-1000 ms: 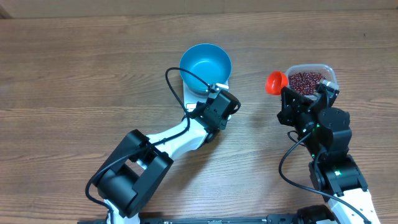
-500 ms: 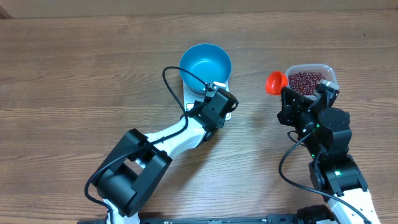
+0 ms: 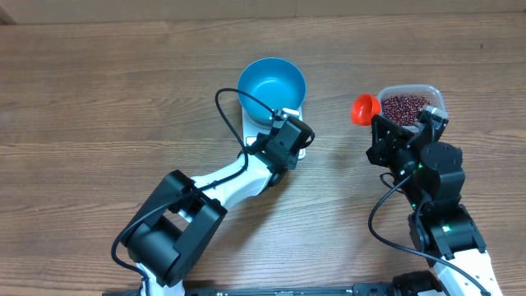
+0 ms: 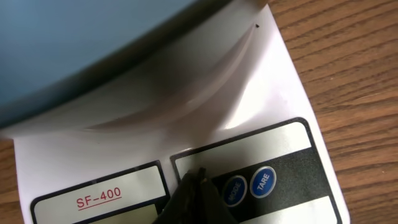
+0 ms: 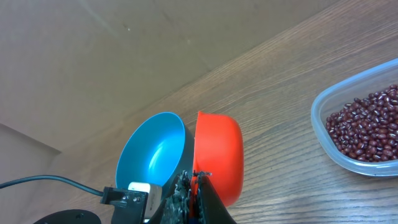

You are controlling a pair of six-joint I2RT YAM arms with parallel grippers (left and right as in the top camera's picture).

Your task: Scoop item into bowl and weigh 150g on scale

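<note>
The work surface is a wood-grain table with a plain brown backdrop beyond its far edge. The scale lies near the middle of the far edge. The blue bowl stands on the scale's far part and is empty.

The left gripper has its jaws together. Its tips lie over the scale's control panel, just beside the round MODE button, with the TARE button next along. Contact with the panel cannot be confirmed.

The right gripper is clamped on the orange-red scoop. The scoop hangs between the bowl and the clear tub. The tub sits toward the table's right edge, level with the bowl. The beans lie heaped in the tub.
</note>
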